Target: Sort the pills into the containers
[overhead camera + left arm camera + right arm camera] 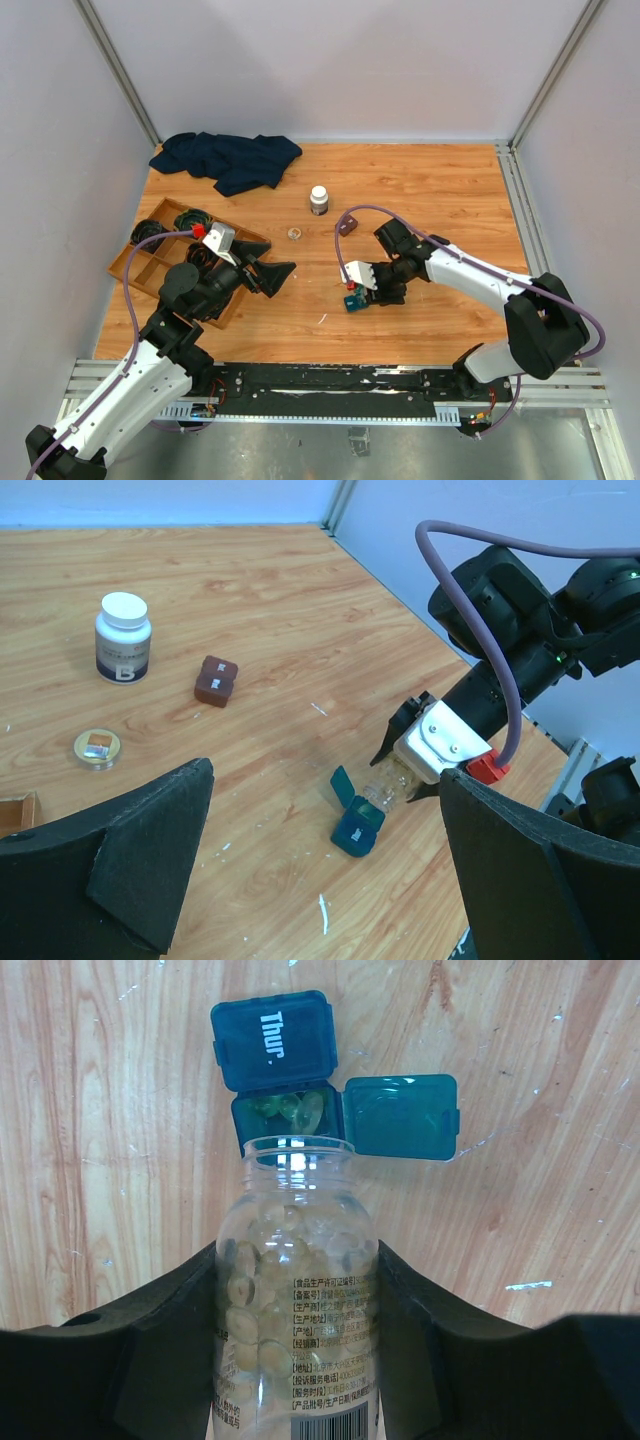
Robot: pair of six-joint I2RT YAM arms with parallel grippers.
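We pinch the pill bottle (297,1230) in our right gripper (296,1310), its long axis aimed straight ahead at the open teal case (288,1115) just past its mouth (left gripper (325,780) spread, farther off).

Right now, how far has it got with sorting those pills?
Done: the teal case is open, a few pills inside. In hand: the right gripper tilts a clear pill bottle at it. Left: the bottle holds many pills, the white bottle capped, the left gripper open and empty.

Light: bright, even, overhead. Shadows: soft, faint. Glare: glints on my clear bottle (295,1290). Focus: my near fingers (140,1360) slightly soft.
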